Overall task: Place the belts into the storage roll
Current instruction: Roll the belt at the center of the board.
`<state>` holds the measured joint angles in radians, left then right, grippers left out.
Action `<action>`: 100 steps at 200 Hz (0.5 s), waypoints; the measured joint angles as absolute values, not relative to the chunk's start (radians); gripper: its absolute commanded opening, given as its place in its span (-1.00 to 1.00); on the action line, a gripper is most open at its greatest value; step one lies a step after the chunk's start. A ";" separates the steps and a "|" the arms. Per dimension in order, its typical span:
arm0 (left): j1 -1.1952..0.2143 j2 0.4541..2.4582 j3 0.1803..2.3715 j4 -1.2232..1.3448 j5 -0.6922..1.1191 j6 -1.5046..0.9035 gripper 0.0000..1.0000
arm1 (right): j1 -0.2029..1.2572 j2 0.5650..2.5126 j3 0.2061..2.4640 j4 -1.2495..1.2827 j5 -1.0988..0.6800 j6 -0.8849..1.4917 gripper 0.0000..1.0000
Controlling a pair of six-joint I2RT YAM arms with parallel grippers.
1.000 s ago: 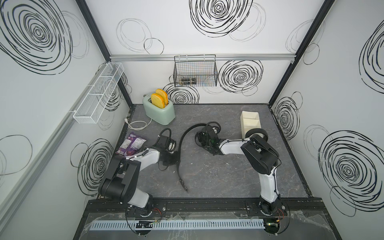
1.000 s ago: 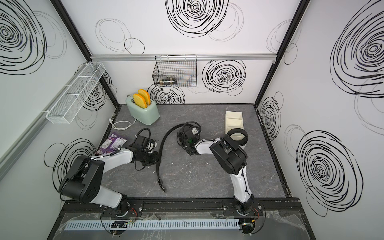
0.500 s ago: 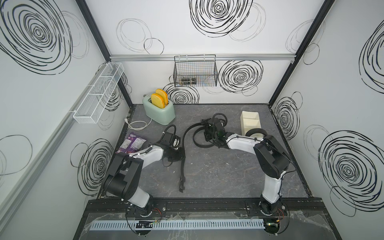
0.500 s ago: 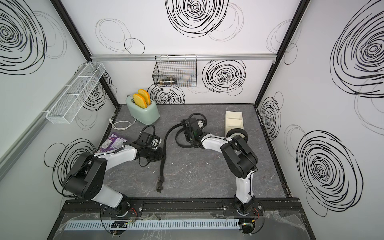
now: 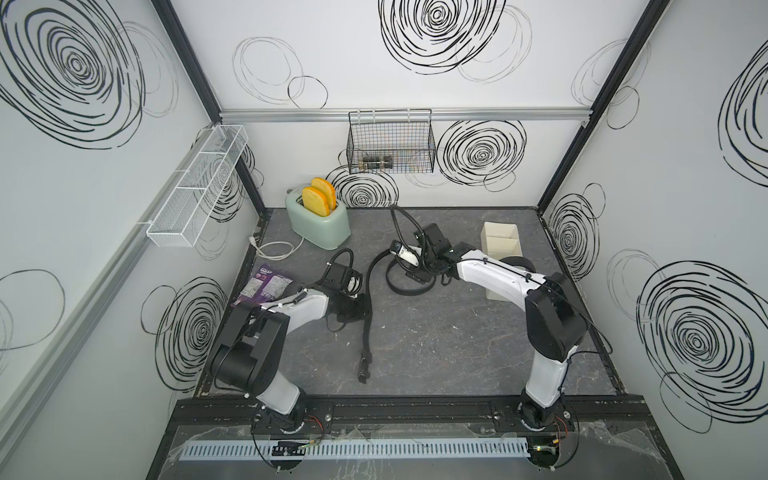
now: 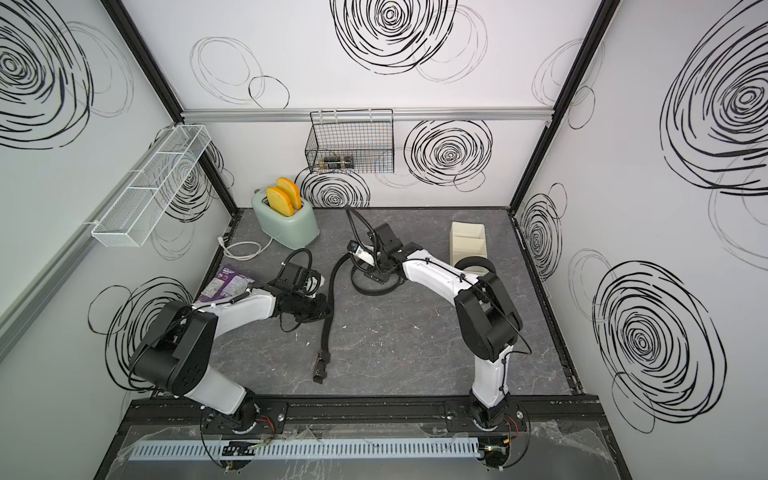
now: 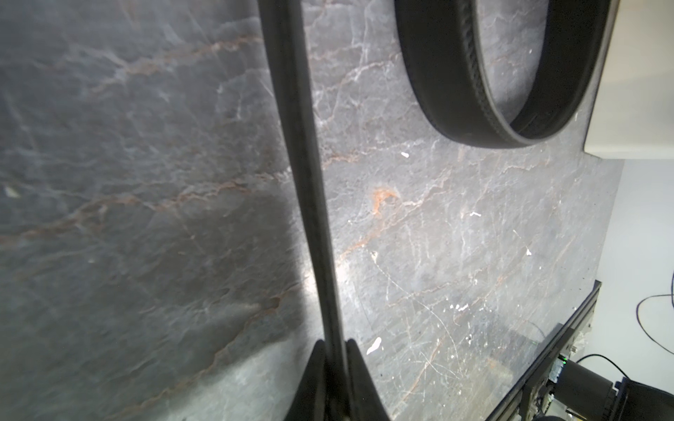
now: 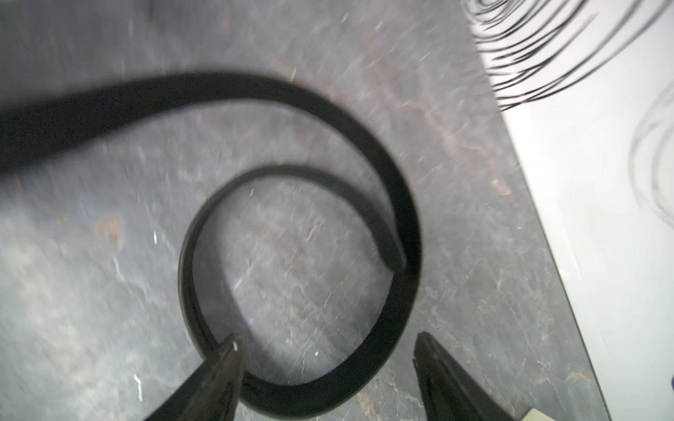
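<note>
Left tool (image 7: 334,350) clenched on belt strap (image 7: 299,145); right tool (image 8: 326,337) released above its loose coil (image 8: 406,204), frame centre. Risk: unheld coil springs wider, won't fit storage tray (image 5: 500,245).

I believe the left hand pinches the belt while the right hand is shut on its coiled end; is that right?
No: the right wrist view shows the right hand open over the coiled end of the belt. The left hand pinches it.
</note>
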<state>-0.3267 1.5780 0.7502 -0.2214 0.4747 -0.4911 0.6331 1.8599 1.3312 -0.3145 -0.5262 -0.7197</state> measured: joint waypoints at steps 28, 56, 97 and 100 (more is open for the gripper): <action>-0.329 1.578 0.750 -0.222 0.483 -0.491 -0.71 | 0.605 1.912 1.297 -0.276 -0.531 -0.939 0.50; -0.329 1.578 0.750 -0.221 0.493 -0.492 -0.70 | 0.585 2.004 1.473 -0.269 -0.565 -1.055 0.50; -0.329 1.578 0.750 -0.218 0.502 -0.494 -0.70 | 0.585 2.093 1.621 -0.273 -0.639 -1.120 0.49; -0.329 1.578 0.750 -0.217 0.503 -0.494 -0.70 | 0.585 2.103 1.630 -0.276 -0.644 -1.122 0.49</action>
